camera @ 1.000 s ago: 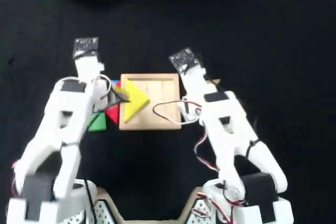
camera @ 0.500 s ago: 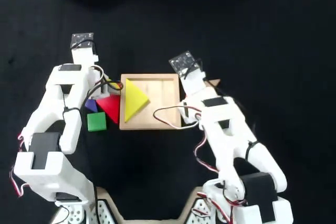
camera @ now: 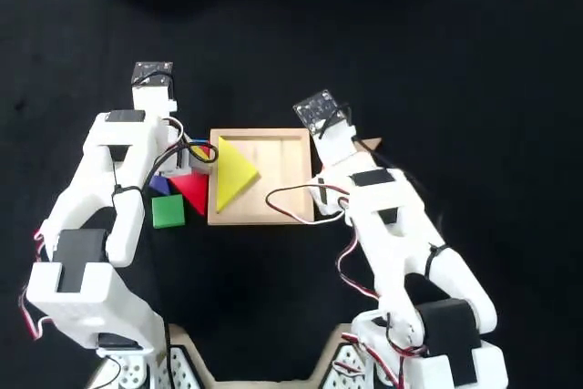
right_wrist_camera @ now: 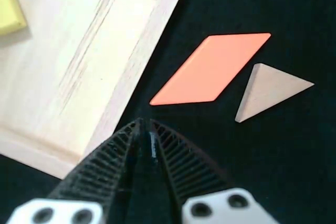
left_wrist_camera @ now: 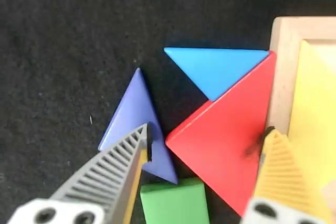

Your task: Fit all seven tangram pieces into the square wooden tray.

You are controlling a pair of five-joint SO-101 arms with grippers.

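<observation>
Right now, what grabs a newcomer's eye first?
The yellow triangle lies alone in the tray, on its left side. Left of the tray, the open left gripper straddles the red triangle. On the right, the shut right gripper points down beside the tray's rim, near an orange parallelogram.

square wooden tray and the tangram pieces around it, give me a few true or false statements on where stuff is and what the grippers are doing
1. The large yellow triangle lies inside the square wooden tray. True.
2. The large red triangle lies inside the tray. False: it lies on the black cloth, against the tray's outer edge.
3. The right gripper is shut and holds nothing. True.
4. The left gripper is shut on a piece. False: it is open, over the red triangle.
5. The orange parallelogram lies outside the tray. True.
</observation>
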